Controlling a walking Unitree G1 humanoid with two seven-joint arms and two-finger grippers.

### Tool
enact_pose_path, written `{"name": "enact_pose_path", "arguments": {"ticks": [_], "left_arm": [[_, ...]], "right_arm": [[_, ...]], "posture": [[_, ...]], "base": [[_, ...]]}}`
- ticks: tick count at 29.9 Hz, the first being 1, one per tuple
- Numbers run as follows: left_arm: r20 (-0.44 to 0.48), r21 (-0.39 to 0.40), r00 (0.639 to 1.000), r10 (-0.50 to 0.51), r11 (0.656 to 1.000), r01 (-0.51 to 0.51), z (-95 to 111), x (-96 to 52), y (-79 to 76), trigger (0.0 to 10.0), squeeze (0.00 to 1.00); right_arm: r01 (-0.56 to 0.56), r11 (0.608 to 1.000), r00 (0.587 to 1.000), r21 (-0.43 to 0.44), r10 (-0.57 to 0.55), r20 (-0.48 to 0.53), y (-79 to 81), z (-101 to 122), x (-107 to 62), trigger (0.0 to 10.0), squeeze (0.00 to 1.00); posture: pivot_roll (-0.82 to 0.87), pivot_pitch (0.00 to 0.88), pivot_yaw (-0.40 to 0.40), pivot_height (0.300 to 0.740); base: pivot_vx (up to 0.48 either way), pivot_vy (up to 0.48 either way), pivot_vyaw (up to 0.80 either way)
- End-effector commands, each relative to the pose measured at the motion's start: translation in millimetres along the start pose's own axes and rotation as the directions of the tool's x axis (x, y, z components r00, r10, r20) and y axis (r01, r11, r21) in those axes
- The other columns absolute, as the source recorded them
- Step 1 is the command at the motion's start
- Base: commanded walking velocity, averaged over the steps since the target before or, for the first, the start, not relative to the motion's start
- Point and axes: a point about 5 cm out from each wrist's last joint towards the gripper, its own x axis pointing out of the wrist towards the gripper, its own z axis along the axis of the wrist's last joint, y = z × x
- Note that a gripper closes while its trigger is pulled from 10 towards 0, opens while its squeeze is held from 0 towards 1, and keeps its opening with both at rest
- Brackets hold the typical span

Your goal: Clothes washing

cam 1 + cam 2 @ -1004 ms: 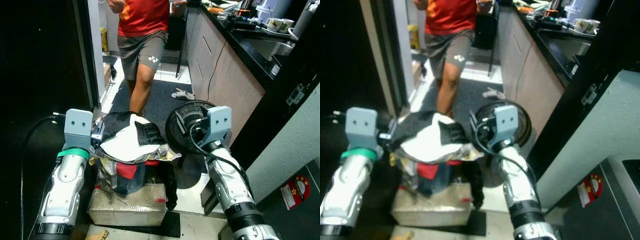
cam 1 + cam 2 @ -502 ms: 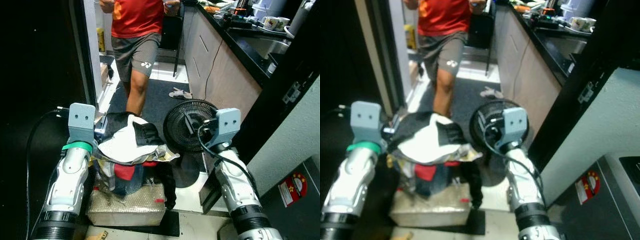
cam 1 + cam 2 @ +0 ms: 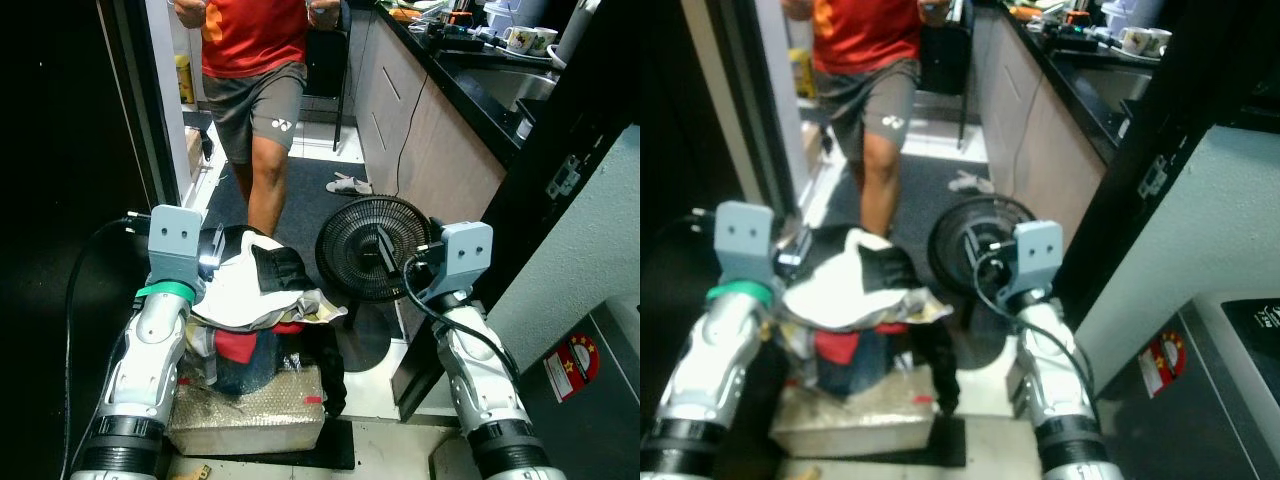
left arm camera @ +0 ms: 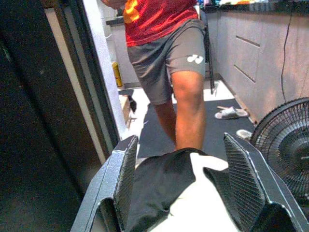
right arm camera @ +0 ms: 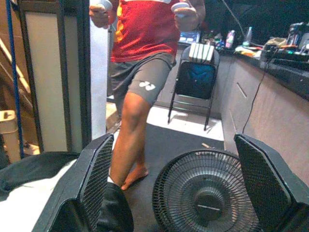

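Observation:
A heap of clothes [image 3: 256,291], white and black on top, lies on a bubble-wrapped box [image 3: 245,422]. My left gripper [image 4: 183,186] is at the heap's left side and is open, with black and white cloth lying between its fingers [image 4: 126,180]. My right gripper [image 5: 181,191] is held open to the right of the heap. It points at a black floor fan [image 3: 372,249] with nothing between its fingers [image 5: 98,180].
A person [image 3: 254,92] in a red shirt and grey shorts stands barefoot on the dark mat just beyond the heap. A kitchen counter [image 3: 466,66] runs along the right, with a slipper [image 3: 349,184] at its foot. A dark door frame [image 3: 128,120] stands left; a folding chair [image 5: 195,81] stands behind.
The camera has shifted. My right arm has drawn to the right, off the fan's centre. My left arm has come slightly nearer the heap. The person has shifted their stance.

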Motion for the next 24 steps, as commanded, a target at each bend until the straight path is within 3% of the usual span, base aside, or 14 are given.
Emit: {"name": "enact_pose_path", "arguments": {"ticks": [1, 9, 15, 24], "left_arm": [[-0.027, 0.008, 1.000, 0.010, 1.000, -0.009, -5.2, -4.2, 2.7, 10.0, 0.00], [-0.039, 0.014, 0.999, 0.022, 1.000, -0.021, -8.4, -11.0, 9.7, 10.0, 0.00], [-0.037, 0.007, 0.999, -0.014, 1.000, 0.014, -6.9, -3.6, 0.1, 10.0, 0.00], [-0.050, 0.007, 0.999, -0.008, 1.000, 0.008, -11.5, -10.5, 1.5, 10.0, 0.00]], "right_arm": [[-0.011, 1.000, 1.000, 0.014, 0.011, -0.014, 2.3, -2.9, 1.1, 10.0, 0.00], [-0.031, 0.999, 0.999, 0.027, 0.032, -0.016, 10.8, -4.0, 0.5, 10.0, 0.00], [-0.019, 1.000, 1.000, 0.015, 0.019, -0.022, 6.2, -5.8, -3.8, 10.0, 0.00], [-0.035, 0.999, 0.999, 0.015, 0.035, -0.015, 8.1, -4.1, -2.1, 10.0, 0.00]], "posture": [[0.08, 0.005, -0.052, 0.740], [0.10, 0.013, -0.050, 0.740], [0.09, 0.005, -0.048, 0.740], [0.08, 0.000, -0.052, 0.740]], "base": [[0.000, 0.000, 0.00], [0.000, 0.000, 0.00], [0.000, 0.000, 0.00], [0.000, 0.000, 0.00]]}}
